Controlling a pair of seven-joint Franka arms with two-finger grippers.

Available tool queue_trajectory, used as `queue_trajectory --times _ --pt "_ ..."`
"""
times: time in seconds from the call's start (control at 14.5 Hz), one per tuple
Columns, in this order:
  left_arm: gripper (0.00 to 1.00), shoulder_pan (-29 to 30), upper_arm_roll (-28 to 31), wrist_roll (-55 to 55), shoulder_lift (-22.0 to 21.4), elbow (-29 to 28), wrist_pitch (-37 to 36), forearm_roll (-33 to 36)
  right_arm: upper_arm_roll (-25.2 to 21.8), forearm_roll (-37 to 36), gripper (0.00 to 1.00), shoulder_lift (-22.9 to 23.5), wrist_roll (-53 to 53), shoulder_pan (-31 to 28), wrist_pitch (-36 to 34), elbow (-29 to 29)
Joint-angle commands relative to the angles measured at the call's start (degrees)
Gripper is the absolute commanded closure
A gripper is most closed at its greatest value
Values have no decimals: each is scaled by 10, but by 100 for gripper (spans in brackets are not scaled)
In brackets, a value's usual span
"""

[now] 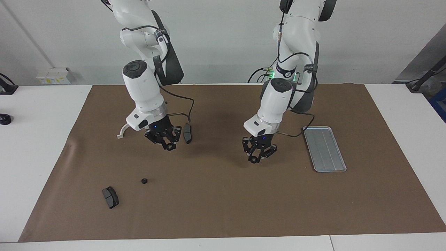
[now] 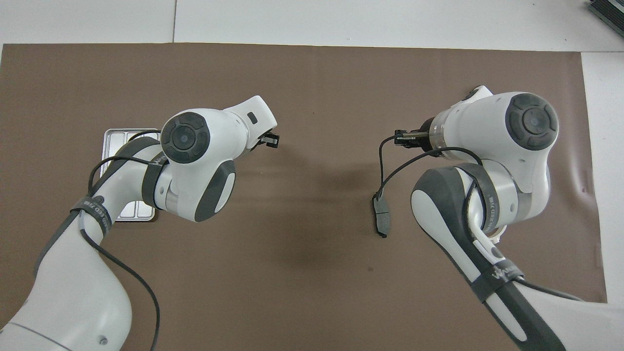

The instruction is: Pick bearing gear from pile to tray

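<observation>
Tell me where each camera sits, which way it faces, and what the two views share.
Facing view: high across the table, looking toward the robots; both arms hang from the top, left gripper carrying a small black gear, right gripper over the mat.
Overhead view: high above the robots' end, looking steeply down and forward; arms enter from the bottom, covering most of the tray.
Shared: both arms, tray, mat, one brake pad.

Two dark brake pads, three small black gears, one white half-ring bracket, one silver tray.
</observation>
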Motion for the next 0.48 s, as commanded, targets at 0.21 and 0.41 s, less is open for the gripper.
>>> queue_trajectory --times 0.21,0.41 --pt "100 122 -4 115 -101 -90 -41 2 2 6 100 96 163 86 8 158" --pt "100 186 -5 195 -116 -91 -86 2 1 1 100 167 209 119 39 219"
